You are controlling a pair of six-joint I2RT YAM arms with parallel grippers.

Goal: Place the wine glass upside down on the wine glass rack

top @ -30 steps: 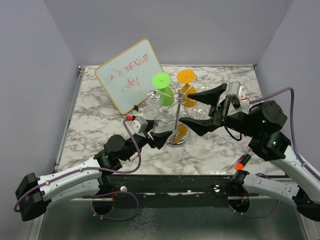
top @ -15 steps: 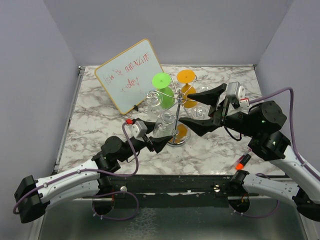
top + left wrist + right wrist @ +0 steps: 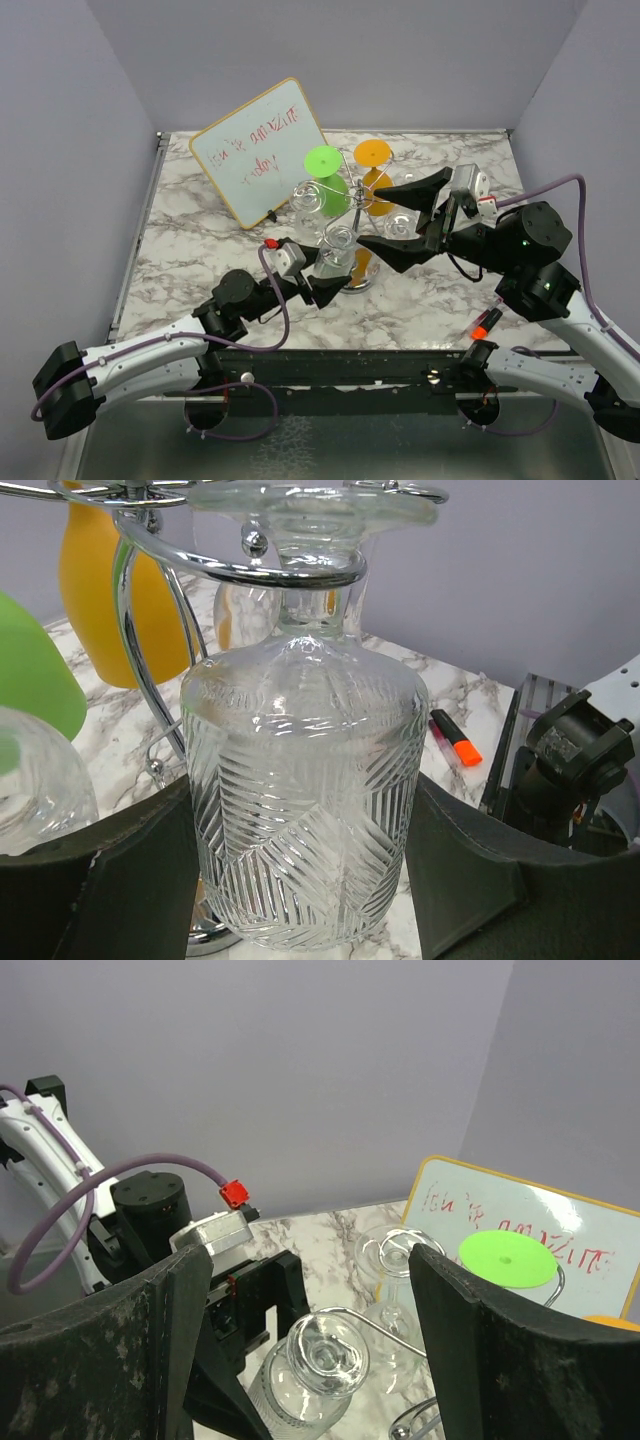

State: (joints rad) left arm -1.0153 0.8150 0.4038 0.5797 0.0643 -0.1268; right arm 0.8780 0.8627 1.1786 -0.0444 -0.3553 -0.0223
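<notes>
The wine glass (image 3: 300, 820) is clear cut glass, held upside down. Its stem sits inside a curled arm of the chrome wine glass rack (image 3: 150, 555) and its foot rests above the wire. My left gripper (image 3: 300, 880) is shut on the bowl, one dark finger on each side. In the top view the left gripper (image 3: 322, 285) holds the glass (image 3: 335, 252) at the near left of the rack (image 3: 352, 215). My right gripper (image 3: 405, 220) is wide open and empty, hovering right of the rack. In the right wrist view (image 3: 305, 1260) it looks down on the glass foot (image 3: 325, 1355).
On the rack hang a green glass (image 3: 325, 175), an orange glass (image 3: 372, 165) and a clear glass (image 3: 307, 200). A whiteboard (image 3: 262, 150) leans at the back left. An orange marker (image 3: 487, 322) lies at the near right edge.
My left gripper has moved right and slightly nearer with the wine glass, bringing it closer against the rack. The right gripper has not moved.
</notes>
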